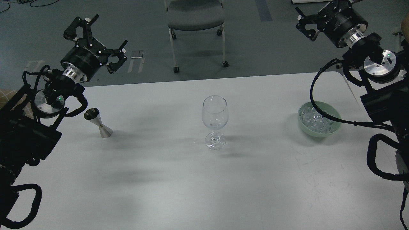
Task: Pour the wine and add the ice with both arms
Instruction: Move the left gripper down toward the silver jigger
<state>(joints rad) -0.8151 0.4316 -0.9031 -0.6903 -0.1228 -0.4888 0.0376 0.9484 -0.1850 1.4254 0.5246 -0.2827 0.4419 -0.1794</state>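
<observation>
A clear stemmed wine glass (214,121) stands upright at the middle of the white table (179,185); I cannot make out any wine in it. Left of it stands a small steel jigger (98,123), whose contents are hidden from this angle. The ice (316,119), a heap of clear cubes, fills a pale green bowl (332,129) on the right. My left gripper (102,38) hangs open and empty above the table's far left edge, up and behind the jigger. My right gripper (306,22) is raised past the far right corner, fingers spread, holding nothing, partly cut off by the frame.
A grey office chair (195,19) on castors stands beyond the table's far edge. A black cable (314,102) from my right arm loops over the bowl. Both arms' thick links flank the table's left and right sides.
</observation>
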